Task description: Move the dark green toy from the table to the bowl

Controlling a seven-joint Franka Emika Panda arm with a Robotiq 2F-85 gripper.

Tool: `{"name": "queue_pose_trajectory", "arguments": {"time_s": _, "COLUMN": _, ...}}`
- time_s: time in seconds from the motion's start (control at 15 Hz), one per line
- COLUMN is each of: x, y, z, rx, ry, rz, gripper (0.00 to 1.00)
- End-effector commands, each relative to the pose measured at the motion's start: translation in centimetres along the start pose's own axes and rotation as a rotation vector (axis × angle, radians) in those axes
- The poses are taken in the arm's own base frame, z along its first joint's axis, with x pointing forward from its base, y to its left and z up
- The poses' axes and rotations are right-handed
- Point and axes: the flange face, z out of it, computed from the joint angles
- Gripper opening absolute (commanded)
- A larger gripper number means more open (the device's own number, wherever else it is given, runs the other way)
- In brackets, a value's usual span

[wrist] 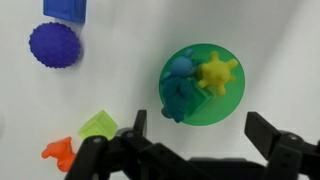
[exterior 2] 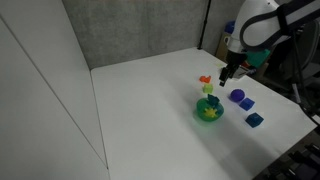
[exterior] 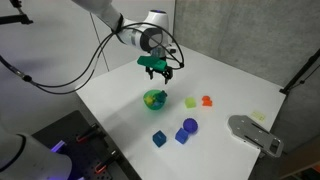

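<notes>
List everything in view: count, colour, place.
Table: one, white, under everything.
Bowl: one, bright green, mid-table.
Dark green toy: one, teal, in the bowl.
Star toy: one, yellow, in the bowl.
Lime piece: one, beside the bowl.
Orange piece: one, by the lime piece.
Ball: one, purple, near the cubes.
Cubes: two, blue, near the table's edge.
Grey object: one, table edge; unidentifiable.
Arm: one, white.
Pincer: one, black, open, above the bowl.
</notes>
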Motion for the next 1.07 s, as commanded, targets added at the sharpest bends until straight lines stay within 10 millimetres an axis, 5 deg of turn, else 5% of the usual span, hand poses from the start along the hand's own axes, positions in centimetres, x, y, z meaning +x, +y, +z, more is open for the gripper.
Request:
{"name": "queue_pose_trajectory", "arguments": {"time_s": 0.0, "x": -2.3, "y": 1.8, "z": -3.6, "rx": 0.014, "ry": -0.047, "rz": 0.066, "gripper": 1.0}}
{"name": "queue_pose_trajectory", "arguments": {"time_s": 0.6, "x": -8.5, "y": 5.6, "z": -10.9, "rx": 0.026, "ry": -0.12, "rz": 0.205, "gripper": 1.0}}
{"name": "queue_pose_trajectory", "arguments": {"time_s": 1.0, "x": -11.4, "y": 4.9, "z": -16.7, "rx": 0.033, "ry": -0.074, "rz": 0.304, "gripper": 1.0}}
